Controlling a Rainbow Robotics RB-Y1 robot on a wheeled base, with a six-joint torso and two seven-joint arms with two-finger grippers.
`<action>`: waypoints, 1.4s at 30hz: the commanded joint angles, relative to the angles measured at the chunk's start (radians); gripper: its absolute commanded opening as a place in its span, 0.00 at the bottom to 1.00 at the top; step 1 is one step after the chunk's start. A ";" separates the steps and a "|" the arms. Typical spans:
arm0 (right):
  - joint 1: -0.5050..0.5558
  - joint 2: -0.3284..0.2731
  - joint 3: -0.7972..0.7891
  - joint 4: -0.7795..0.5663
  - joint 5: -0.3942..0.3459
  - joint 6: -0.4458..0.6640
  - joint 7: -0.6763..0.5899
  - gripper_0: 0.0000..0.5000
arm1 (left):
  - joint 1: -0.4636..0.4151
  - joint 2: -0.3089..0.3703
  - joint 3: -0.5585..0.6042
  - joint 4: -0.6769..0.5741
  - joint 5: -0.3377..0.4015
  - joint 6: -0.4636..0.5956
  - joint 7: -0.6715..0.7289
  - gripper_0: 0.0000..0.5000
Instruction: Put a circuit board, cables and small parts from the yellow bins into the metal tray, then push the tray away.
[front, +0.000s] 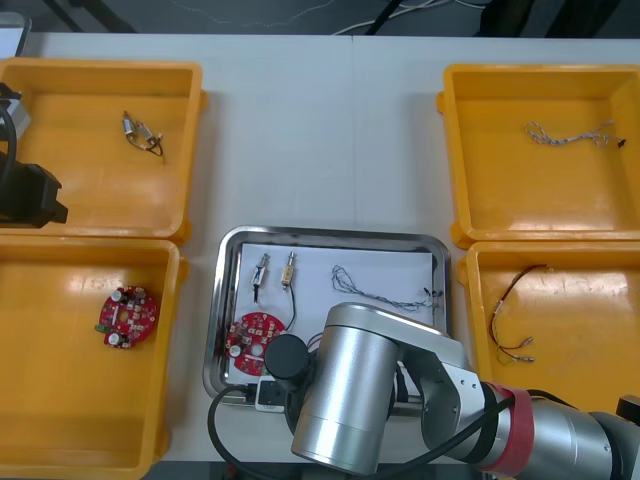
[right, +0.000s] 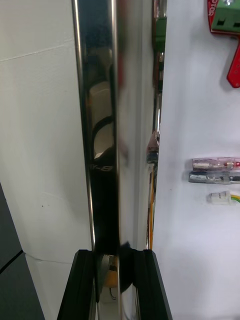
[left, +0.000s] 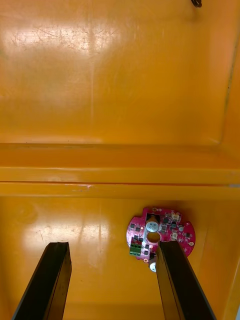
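Hanging over the left yellow bins, the left gripper idles, jaws apart. The right gripper has its jaws clamped on the near rim of the metal tray. Slipping off that thin edge could skew the push, jolting the circuit board, cable and 2 small metal parts inside.

metal tray holds red board, twisted cable, perhaps two small parts.

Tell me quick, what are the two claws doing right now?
Left gripper: open, empty, above a yellow bin.
Right gripper: closed on the near rim of the metal tray.
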 joint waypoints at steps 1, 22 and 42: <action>-0.021 0.018 0.016 -0.009 0.012 -0.015 0.036 0.06 | 0.016 0.017 0.013 -0.030 -0.003 0.006 -0.050 1.00; -0.170 -0.040 0.016 -0.009 -0.028 -0.023 0.063 0.03 | 0.016 0.017 0.013 -0.030 -0.003 0.006 -0.050 1.00; -0.242 -0.084 -0.026 -0.009 -0.097 -0.037 0.053 0.03 | 0.016 0.017 0.013 -0.030 -0.003 0.006 -0.050 1.00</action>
